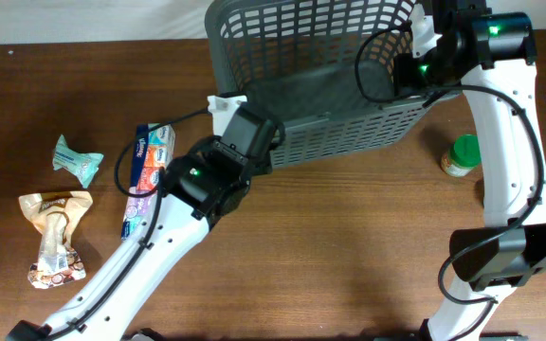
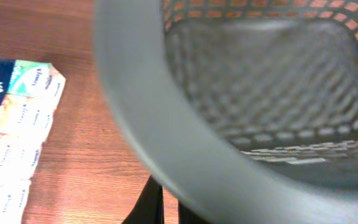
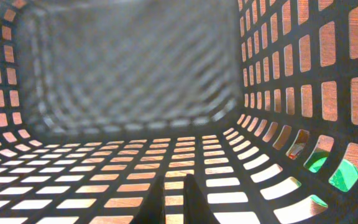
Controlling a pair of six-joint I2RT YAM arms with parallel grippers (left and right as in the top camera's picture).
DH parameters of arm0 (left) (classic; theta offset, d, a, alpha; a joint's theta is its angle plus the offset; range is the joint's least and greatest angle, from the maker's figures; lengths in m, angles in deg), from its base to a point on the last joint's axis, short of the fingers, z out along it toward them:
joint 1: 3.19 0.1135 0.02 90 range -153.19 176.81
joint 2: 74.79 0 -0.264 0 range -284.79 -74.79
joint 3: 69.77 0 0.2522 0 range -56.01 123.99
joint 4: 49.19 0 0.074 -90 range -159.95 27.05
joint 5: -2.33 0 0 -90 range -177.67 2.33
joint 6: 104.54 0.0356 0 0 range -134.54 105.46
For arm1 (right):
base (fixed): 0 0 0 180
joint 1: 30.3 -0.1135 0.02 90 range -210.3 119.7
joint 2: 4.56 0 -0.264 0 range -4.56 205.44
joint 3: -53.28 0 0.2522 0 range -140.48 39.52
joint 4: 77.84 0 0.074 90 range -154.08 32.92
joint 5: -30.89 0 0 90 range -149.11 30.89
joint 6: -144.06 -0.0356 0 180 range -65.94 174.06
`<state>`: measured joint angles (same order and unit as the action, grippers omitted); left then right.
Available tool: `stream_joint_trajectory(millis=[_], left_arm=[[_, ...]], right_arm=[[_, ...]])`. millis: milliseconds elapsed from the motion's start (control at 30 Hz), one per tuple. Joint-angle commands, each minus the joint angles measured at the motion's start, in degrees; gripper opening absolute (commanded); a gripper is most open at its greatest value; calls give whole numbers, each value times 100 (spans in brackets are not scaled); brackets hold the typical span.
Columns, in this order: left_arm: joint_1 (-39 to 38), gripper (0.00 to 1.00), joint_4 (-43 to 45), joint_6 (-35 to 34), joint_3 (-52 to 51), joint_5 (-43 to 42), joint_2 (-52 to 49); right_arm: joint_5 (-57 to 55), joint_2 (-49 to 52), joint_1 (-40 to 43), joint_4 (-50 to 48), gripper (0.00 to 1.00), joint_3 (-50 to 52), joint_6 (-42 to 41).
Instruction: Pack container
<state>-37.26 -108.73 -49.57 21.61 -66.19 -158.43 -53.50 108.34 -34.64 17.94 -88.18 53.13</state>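
Note:
The container (image 1: pixel 349 142), a large dark grey lattice basket, stands tilted at the back of the table. My left gripper (image 1: pixel 254 142) is at its near left corner. In the left wrist view the thick rim (image 2: pixel 166 143) crosses the frame. The left gripper's fingers (image 2: pixel 166 202) are close together and run under the rim, which hides their tips. My right gripper (image 1: pixel 415 57) is inside the basket at its right end. In the right wrist view its fingers (image 3: pixel 174 186) are almost together over the slotted wall (image 3: pixel 104 168), with nothing between them.
A Kleenex tissue multipack (image 1: pixel 148 175) lies left of the basket and also shows in the left wrist view (image 2: pixel 14 130). A teal wrapper (image 1: pixel 77 159) and a tan snack bag (image 1: pixel 55 237) lie at far left. A green-lidded jar (image 1: pixel 461 156) stands right of the basket.

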Motion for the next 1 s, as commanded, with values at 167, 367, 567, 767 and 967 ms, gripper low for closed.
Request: stream_joint_trajectory(millis=[167, 367, 567, 767, 967], left_arm=[[271, 2, 15, -44, 118, 83, -4], [380, 2, 15, -11, 118, 83, -4], [509, 2, 17, -11, 118, 83, -4], [651, 2, 15, -11, 118, 81, -4], [651, 2, 17, -9, 118, 85, -4]], right_arm=[[-28, 85, -26, 203, 4, 42, 50], [-26, 85, -26, 267, 4, 42, 48], [-24, 85, -26, 321, 4, 42, 48], [-24, 85, -92, 409, 4, 42, 46], [-26, 85, -291, 417, 4, 42, 48]])
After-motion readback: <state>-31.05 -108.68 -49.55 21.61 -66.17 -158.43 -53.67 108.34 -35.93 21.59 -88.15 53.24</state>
